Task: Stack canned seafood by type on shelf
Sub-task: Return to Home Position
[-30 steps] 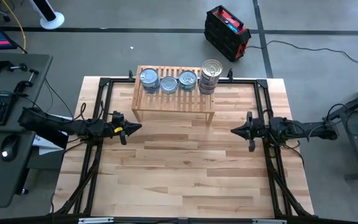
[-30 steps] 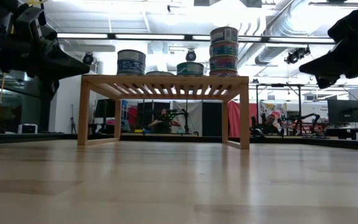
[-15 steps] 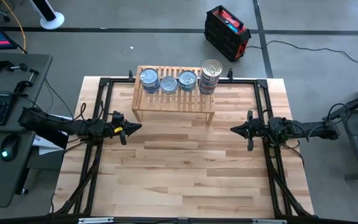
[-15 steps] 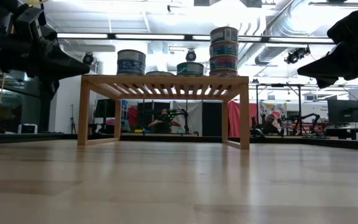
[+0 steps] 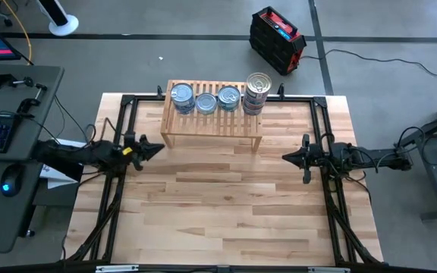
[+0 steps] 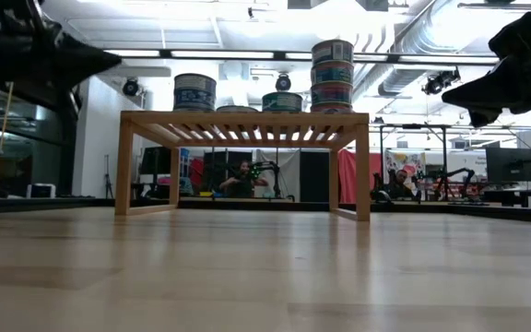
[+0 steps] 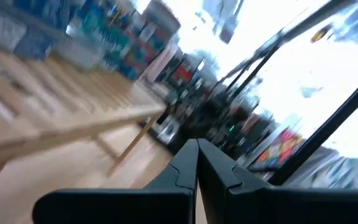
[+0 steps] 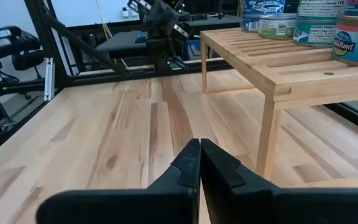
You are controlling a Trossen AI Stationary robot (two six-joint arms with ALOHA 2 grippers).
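The small flat round seafood tins [image 5: 228, 97] you can see all stand on the low light-wood slatted shelf [image 5: 212, 125] at the far edge of the plank tabletop [image 5: 218, 220]. They form four groups along its back: a silvery-blue-lidded stack [image 5: 182, 95] at the left end, two lower groups between, and the tallest stack [image 5: 257, 85] at the right end. Like sits on like, so the sorting looks done. Your left gripper [image 5: 156, 146] hovers just beside the shelf's front left leg, and your right gripper [image 5: 285, 158] is near its front right leg. Both pincers are pinched together on nothing, which suits parking clear of the stacks.
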